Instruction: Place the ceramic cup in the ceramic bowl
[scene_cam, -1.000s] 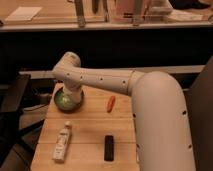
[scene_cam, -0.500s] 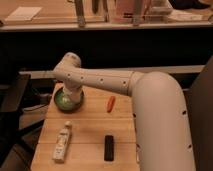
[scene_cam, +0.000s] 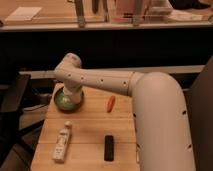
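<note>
So your arm (scene_cam: 150,95) comes in from the right side and reaches across to the far-left corner of the worktop (scene_cam: 90,132), where the ceramic bowl (scene_cam: 67,101) sits. The hand (scene_cam: 71,94) is down over that bowl, mostly hidden behind the wrist, and its fingers are closed together. You can't really see the ceramic cup from here; the wrist covers the middle of the bowl, so I can't tell whether the cup is in the hand or already sitting in the bowl. Only the green rim and front wall of the bowl show, close to the left and far edges of the worktop.

Room-wise: the carrot (scene_cam: 110,103) lies just right of the bowl, under the forearm, a bit toward the far edge. The white bottle (scene_cam: 62,142) lies on its side near the left edge, toward the near-left corner, well apart from the bowl. The black bar (scene_cam: 108,147) is near the front edge, about the middle. Between the bottle, the bar and the bowl there's an open patch of bare wood. The right side of the worktop is covered by the big white arm body. Off the left edge there's a dark chair (scene_cam: 12,100), close to the corner where the bowl is.
</note>
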`<move>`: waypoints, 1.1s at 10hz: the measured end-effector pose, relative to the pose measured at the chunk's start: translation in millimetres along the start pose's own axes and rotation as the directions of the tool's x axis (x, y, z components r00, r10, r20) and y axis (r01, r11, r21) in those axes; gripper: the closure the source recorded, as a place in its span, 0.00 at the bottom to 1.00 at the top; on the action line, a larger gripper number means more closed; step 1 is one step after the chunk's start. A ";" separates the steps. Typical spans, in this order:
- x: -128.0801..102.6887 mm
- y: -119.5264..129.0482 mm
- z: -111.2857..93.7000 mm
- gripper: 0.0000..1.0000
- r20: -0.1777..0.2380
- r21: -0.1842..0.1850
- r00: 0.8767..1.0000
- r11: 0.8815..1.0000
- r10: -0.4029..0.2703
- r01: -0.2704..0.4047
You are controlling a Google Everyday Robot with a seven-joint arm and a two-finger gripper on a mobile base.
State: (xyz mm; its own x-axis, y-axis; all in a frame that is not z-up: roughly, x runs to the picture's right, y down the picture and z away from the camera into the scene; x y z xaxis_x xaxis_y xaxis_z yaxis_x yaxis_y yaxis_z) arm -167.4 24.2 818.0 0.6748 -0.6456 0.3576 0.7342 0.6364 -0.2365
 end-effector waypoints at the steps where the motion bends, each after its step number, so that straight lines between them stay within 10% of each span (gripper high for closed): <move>1: 0.0 0.2 0.6 0.98 0.001 0.000 1.000 1.000 -0.001 0.001; 11: -0.5 1.1 4.1 0.79 0.004 0.003 1.000 1.000 -0.011 0.011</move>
State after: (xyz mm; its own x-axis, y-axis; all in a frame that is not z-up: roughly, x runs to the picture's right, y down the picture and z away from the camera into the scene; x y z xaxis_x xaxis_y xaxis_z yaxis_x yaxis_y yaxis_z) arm -167.3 27.0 821.2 0.6667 -0.6505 0.3639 0.7410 0.6309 -0.2299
